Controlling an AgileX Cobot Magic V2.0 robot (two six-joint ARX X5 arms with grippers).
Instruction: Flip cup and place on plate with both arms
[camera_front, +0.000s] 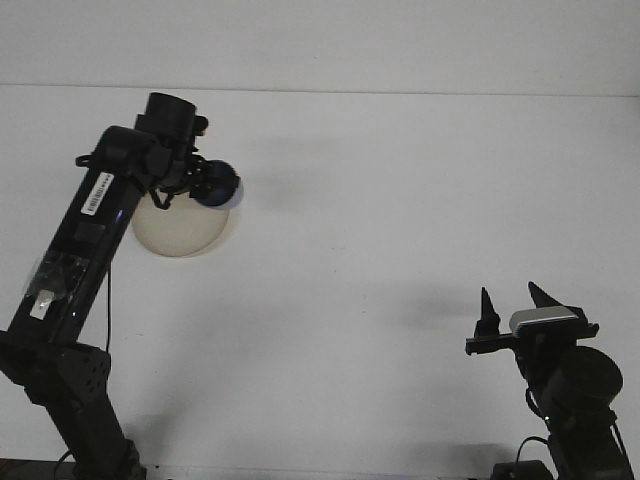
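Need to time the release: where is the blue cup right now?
In the front view, the blue cup is far left, held by the left gripper over the upper right edge of the plate.

L arm raised, gripper (205, 182) clamped on its load; R gripper (514, 305) also raised, fingers apart.

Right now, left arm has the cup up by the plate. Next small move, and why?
Probably lower the left gripper toward the plate: it holds the blue cup lifted over the plate's upper right edge, not set down. Cup orientation is hard to tell. The right gripper sits open and idle.
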